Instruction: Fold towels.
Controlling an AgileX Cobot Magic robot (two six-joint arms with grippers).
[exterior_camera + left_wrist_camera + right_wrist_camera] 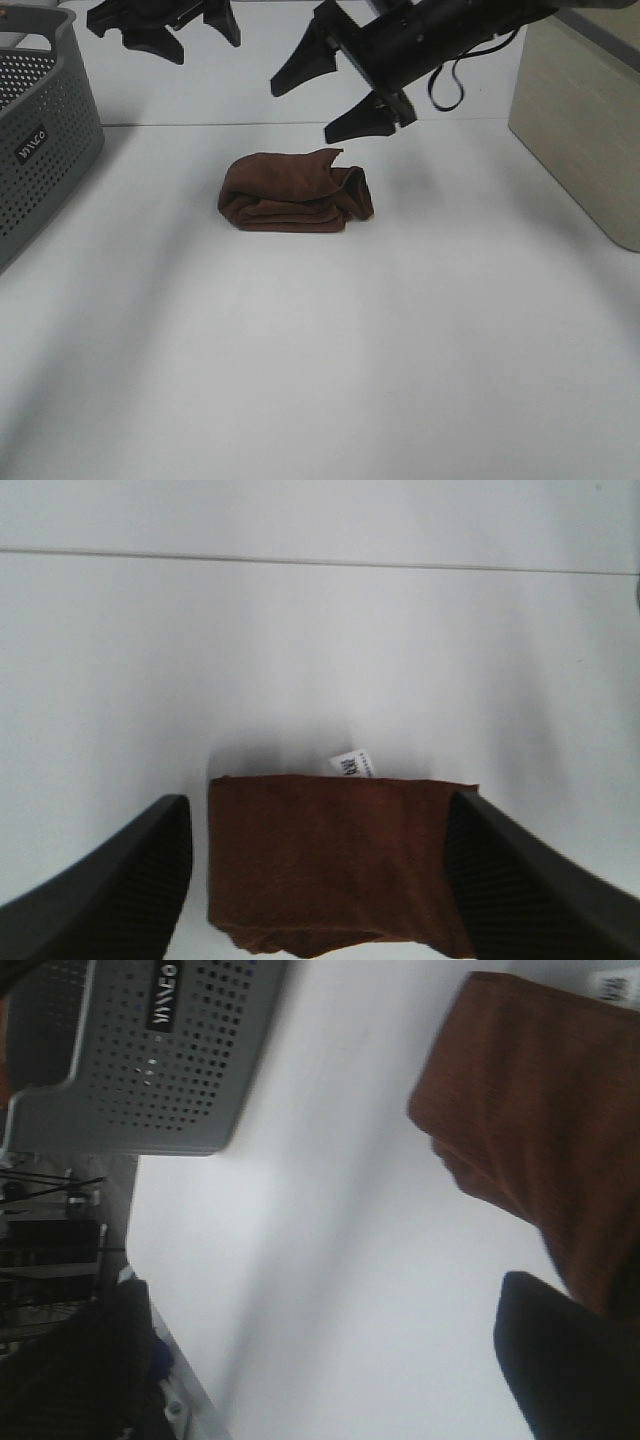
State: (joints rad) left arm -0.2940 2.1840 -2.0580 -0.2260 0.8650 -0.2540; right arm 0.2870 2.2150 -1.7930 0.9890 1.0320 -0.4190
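Two grippers hang empty above the towel (295, 190): the left gripper (195, 35) and the right gripper (305, 112) both stand spread wide, touching nothing. The towel lies as a loose folded bundle on the table (300, 380), well apart from the basket (40, 150). Its top corner curls up, so I judge a careless pinch there could drag the layers askew or spring the bundle open

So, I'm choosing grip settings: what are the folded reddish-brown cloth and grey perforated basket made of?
The folded reddish-brown cloth looks like soft, matte fuzzy fabric, perhaps microfibre: it slumps in rounded folds. The grey perforated basket looks like moulded matte plastic: even rows of holes.
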